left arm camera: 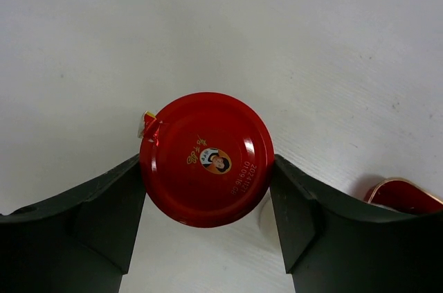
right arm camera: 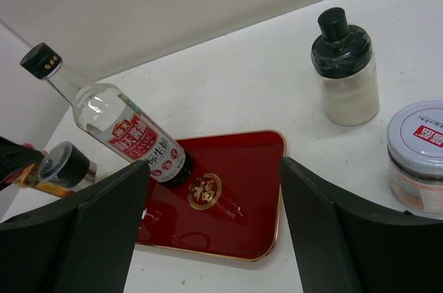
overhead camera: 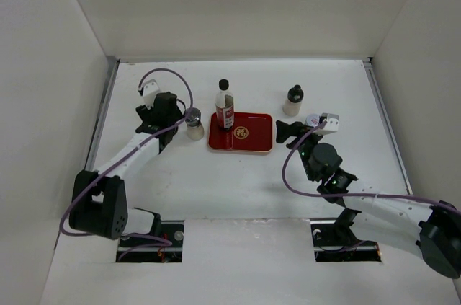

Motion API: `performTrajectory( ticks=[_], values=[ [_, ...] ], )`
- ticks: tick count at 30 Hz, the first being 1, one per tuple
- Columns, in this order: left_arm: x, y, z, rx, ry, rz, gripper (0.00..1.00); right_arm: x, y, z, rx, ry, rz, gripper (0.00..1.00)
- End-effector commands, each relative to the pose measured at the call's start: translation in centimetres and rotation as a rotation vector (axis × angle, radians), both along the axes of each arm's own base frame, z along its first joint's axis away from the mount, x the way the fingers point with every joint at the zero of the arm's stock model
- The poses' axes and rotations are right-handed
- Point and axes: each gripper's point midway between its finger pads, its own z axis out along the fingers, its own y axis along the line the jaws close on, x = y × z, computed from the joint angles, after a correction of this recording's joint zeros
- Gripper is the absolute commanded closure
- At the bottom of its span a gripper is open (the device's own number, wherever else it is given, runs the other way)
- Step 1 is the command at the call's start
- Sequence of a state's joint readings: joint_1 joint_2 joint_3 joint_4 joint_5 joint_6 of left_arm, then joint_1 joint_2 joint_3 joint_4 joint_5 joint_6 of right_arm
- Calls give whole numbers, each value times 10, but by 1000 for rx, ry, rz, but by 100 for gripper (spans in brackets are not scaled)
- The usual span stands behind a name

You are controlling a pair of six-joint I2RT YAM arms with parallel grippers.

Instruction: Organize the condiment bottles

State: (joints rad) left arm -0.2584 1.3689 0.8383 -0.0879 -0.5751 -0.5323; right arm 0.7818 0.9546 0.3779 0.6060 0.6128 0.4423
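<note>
In the left wrist view my left gripper (left arm camera: 206,168) is closed on the red-capped jar (left arm camera: 206,158), holding it by its cap. In the top view the left gripper (overhead camera: 173,119) hides that jar. A grey-capped shaker (overhead camera: 194,123) stands just right of it and also shows in the right wrist view (right arm camera: 66,165). The tall slim black-capped bottle (overhead camera: 225,105) stands on the red tray (overhead camera: 252,143). The squat whitish black-capped bottle (overhead camera: 293,101) and a grey-lidded jar (right arm camera: 419,154) stand right of the tray. My right gripper (overhead camera: 284,132) is open and empty, facing the tray (right arm camera: 235,237).
White walls enclose the table on the left, back and right. The tray's gold-rimmed corner (left arm camera: 405,192) shows at the lower right of the left wrist view. The grey-lidded jar (overhead camera: 313,120) sits right beside my right wrist.
</note>
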Motion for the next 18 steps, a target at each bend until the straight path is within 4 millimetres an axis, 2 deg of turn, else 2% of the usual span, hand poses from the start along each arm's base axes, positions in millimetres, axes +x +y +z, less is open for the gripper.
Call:
performTrajectory(
  ticks=[1, 6, 12, 15, 18],
  values=[
    [-14, 10, 41, -6, -147, 51, 70, 2, -1, 21, 49, -46, -12, 18],
    [-51, 7, 59, 16, -193, 40, 72, 2, -1, 22, 50, -49, -12, 18],
    [-91, -18, 63, 28, -172, -83, 73, 3, -1, 19, 48, -43, -12, 18],
    [-109, -46, 74, 5, -184, -200, 74, 3, 0, 18, 47, -39, -11, 18],
    [-122, -85, 87, -51, -216, -315, 77, 4, -1, 16, 47, -35, -14, 18]
  ],
)
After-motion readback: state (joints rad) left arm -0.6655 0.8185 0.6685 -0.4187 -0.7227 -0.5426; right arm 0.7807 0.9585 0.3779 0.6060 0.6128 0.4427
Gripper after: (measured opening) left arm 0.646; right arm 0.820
